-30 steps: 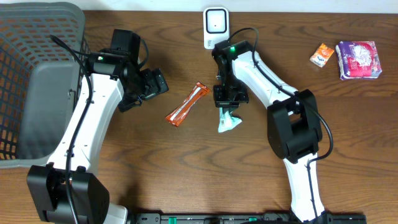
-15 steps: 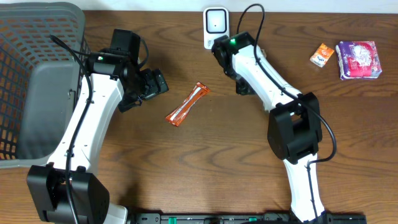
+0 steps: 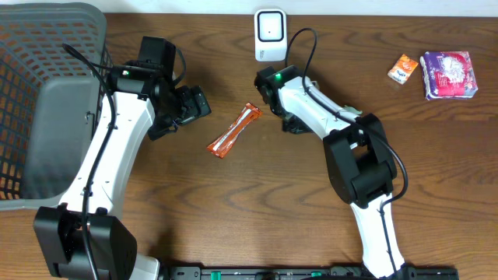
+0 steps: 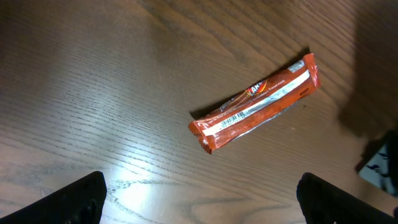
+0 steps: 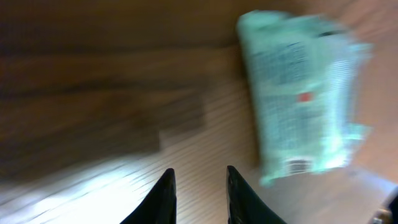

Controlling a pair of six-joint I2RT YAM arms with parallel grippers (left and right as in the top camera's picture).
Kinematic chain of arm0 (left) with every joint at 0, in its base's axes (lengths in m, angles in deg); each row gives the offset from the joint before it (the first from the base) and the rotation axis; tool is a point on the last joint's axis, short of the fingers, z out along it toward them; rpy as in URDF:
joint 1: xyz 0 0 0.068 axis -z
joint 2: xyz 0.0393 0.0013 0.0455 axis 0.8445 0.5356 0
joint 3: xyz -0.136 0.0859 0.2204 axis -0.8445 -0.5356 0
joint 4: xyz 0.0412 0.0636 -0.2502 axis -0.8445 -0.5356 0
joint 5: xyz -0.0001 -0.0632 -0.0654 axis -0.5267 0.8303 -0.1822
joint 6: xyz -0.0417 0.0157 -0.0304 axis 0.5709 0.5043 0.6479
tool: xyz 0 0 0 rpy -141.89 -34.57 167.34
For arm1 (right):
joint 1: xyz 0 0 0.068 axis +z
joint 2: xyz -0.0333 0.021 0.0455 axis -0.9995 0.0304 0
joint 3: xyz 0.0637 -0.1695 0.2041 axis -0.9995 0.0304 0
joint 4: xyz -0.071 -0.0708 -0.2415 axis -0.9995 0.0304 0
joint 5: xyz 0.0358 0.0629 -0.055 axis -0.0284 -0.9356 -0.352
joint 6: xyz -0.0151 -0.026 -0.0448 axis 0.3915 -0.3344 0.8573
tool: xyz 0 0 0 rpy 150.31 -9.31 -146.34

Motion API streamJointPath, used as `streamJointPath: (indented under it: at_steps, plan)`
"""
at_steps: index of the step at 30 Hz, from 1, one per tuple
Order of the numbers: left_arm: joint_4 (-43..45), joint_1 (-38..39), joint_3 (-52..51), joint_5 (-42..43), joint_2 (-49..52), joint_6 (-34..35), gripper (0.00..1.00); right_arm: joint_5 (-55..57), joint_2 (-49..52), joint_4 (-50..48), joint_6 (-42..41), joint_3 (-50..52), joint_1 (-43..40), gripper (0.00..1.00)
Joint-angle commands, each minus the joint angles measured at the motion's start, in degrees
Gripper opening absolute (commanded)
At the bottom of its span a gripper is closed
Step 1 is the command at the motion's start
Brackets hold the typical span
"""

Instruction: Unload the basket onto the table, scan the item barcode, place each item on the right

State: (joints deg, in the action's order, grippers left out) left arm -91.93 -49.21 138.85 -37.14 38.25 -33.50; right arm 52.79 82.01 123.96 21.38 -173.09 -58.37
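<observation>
A white barcode scanner [image 3: 270, 35] stands at the table's back edge. The teal packet [image 5: 298, 93] shows blurred in the right wrist view, up and to the right of my right gripper [image 5: 199, 186], apart from its fingers. That gripper [image 3: 294, 122] is slightly open with only bare wood between the tips. In the overhead view the packet is mostly hidden. An orange snack bar [image 3: 233, 131] lies flat mid-table, its barcode face up [image 4: 227, 121]. My left gripper [image 4: 200, 199] hovers wide open left of the bar [image 3: 191, 105], holding nothing.
A grey mesh basket [image 3: 47, 47] fills the left end of the table. A small orange box [image 3: 402, 68] and a purple packet [image 3: 447, 74] lie at the back right. The right arm's dark body [image 4: 373, 124] edges into the left wrist view.
My right gripper was shut on the teal packet above the table. It swung toward the scanner, then left, and its jaws parted; the packet is now out of them. The left arm stayed still.
</observation>
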Motion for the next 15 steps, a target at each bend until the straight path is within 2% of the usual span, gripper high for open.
streamJointPath:
  at_steps: [1, 9, 11, 13, 15]
  plan:
    - [-0.3, -0.1, 0.6, -0.6, 0.3, -0.3, 0.98, -7.9, -1.3, -0.1, 1.8, -1.6, 0.4, 0.23]
    - [-0.3, -0.1, 0.6, -0.6, 0.3, -0.3, 0.98, -7.9, -1.5, 11.0, 9.8, -16.5, -5.2, 0.25]
    - [-0.3, -0.1, 0.6, -0.6, 0.3, -0.3, 0.98, -9.9, -1.5, 12.6, 15.8, -21.0, -7.9, 0.26]
    - [-0.3, -0.1, 0.6, -0.6, 0.3, -0.3, 0.98, -13.1, -1.5, 13.8, 21.5, -24.2, -11.0, 0.32]
    - [-0.3, -0.1, 0.6, -0.6, 0.3, -0.3, 0.98, -17.3, -1.5, 14.8, 26.6, -26.1, -14.5, 0.49]
